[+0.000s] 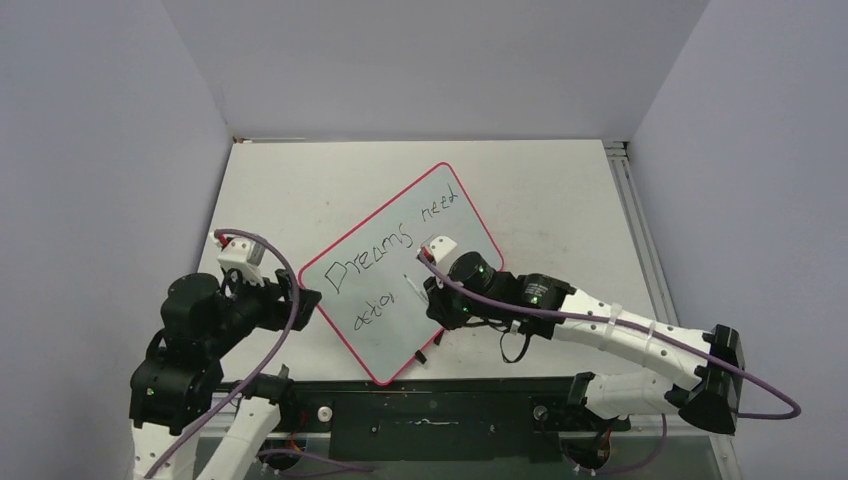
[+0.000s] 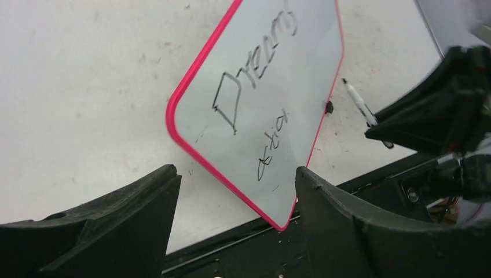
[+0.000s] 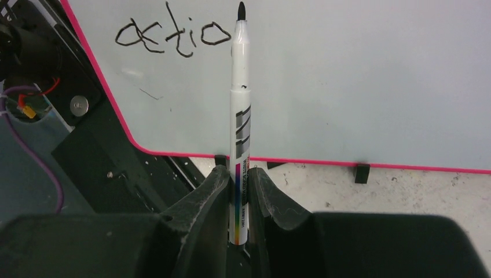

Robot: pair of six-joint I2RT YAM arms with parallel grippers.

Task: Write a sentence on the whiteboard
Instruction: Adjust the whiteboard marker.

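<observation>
The whiteboard lies slanted on the table, white with a pink-red rim. The sentence reads "Dreams need" in the upper row and "actio" in the lower row. My right gripper is shut on a white marker over the board's near half. The black tip sits just past the "o"; I cannot tell whether it touches the board. My left gripper is open and empty at the board's left corner. Its fingers are high above the table.
The scuffed white tabletop surrounds the board. A black base plate runs along the near edge. Two small black feet stick out from the board's rim. A metal rail lines the right side, and grey walls enclose the table.
</observation>
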